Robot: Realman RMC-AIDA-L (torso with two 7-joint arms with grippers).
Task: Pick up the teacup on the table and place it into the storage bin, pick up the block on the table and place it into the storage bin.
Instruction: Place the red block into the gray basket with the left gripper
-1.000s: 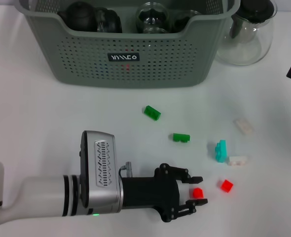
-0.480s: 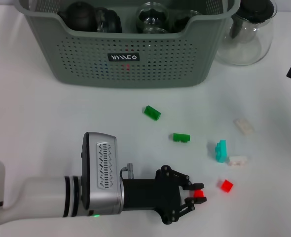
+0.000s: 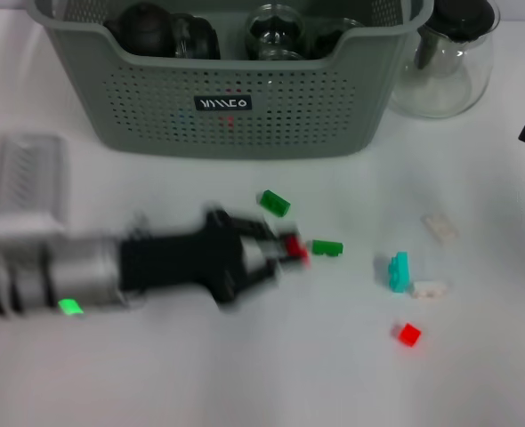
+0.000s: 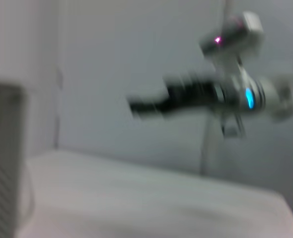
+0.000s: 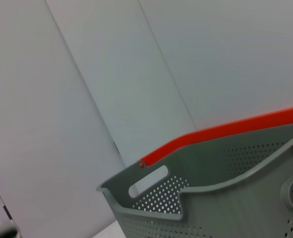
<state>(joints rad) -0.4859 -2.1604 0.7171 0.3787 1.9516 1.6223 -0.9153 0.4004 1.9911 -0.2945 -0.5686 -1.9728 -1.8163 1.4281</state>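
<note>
Head view: red block lifted and carried toward the storage bin (image 3: pixel 236 107).

Largest first: storage bin standing at the far side of the table (image 3: pixel 156 374), dark and glass vessels already inside, so teacup step judged done. Next, left gripper (image 3: pixel 285 249), blurred mid-swing, now near the green blocks (image 3: pixel 275 203) and much closer to the bin than half a second ago, when low by the table's near edge. Jaws clenched on the red block (image 3: pixel 294 246), off the table since then. Second red block (image 3: pixel 409 334) unmoved. Right gripper partly in sight at the right edge.
</note>
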